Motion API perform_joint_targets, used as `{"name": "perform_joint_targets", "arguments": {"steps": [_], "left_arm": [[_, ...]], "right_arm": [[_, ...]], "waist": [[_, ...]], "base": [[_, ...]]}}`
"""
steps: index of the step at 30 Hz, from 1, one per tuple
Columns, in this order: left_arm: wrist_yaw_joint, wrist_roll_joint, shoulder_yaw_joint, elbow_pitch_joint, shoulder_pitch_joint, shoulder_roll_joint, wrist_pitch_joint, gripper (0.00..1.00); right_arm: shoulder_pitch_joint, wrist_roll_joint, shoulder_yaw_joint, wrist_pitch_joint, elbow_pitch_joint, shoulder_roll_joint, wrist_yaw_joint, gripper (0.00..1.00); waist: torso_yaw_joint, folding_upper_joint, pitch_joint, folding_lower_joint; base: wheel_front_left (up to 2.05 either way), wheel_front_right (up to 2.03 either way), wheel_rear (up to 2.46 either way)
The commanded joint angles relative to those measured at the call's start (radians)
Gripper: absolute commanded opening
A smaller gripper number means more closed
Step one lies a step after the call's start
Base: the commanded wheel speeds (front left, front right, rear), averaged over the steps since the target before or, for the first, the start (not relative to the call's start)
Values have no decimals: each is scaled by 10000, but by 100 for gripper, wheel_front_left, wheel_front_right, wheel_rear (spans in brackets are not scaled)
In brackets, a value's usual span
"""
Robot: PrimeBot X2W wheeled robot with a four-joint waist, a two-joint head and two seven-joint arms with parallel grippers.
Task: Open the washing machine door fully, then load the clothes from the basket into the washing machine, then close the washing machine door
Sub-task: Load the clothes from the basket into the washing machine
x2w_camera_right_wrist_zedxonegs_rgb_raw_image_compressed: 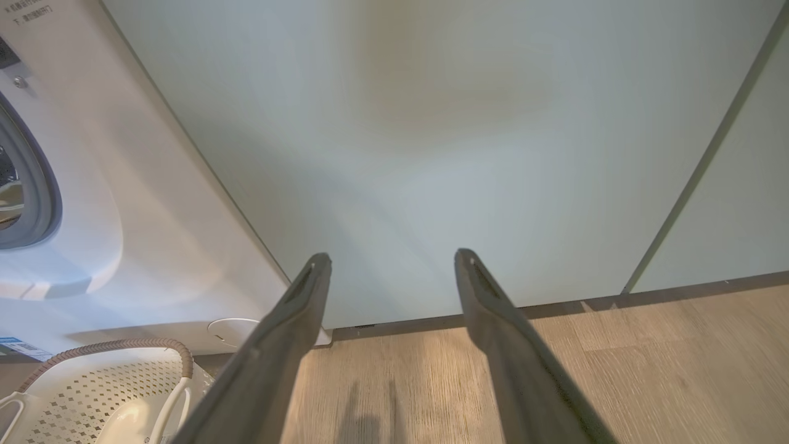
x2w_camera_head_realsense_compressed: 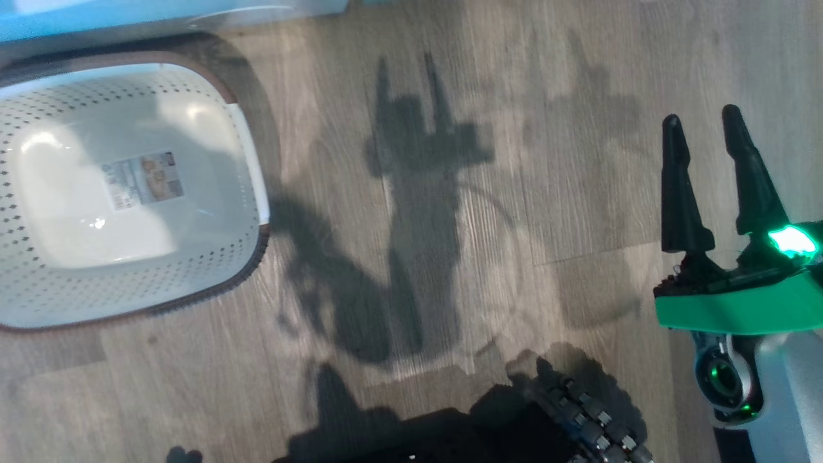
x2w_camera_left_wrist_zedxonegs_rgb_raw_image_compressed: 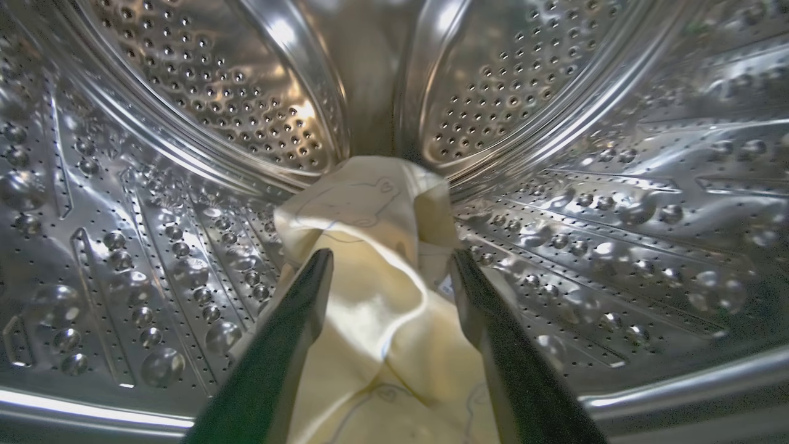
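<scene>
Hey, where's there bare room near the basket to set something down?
The wood floor between the basket and the right hand is bare, shadows aside. The basket itself is empty too. It's mostly empty in the washing machine drum, where a yellow garment lies between the open fingers of the left hand.

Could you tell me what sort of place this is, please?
Most likely a home laundry area: a white front-loading washing machine beside pale green cabinet doors, a perforated laundry basket on wood-look floor, and a yellow garment in the drum.

Pale cabinet doors [x2w_camera_right_wrist_zedxonegs_rgb_raw_image_compressed: 431, 154] (flat) above wood floor [x2w_camera_right_wrist_zedxonegs_rgb_raw_image_compressed: 678, 370].
</scene>
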Motion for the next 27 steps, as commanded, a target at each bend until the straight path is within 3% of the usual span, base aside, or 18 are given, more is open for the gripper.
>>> {"name": "perform_joint_targets", "arguments": {"steps": [1,14,27], "left_arm": [[70,-86,167,-471,102,362,-220,100],[1505,-556,577,-3226,3949,-624,-2377,100],[2991,-204,472,-7264,8600,-1521,-3319,100]], "right_arm": [[179,-86,44,-65,-238,-62,-29,100],[596,-684,-563,-65,-197,-62,-29,100],[1151,-1404,-1431,-65,-175,-62,-29,100]], "waist": [[144,0,-138,0],[1159,0,-1146,0],[2339,0,-2277,0]], "base": [[0,0,0],[0,0,0],[0,0,0]]}}
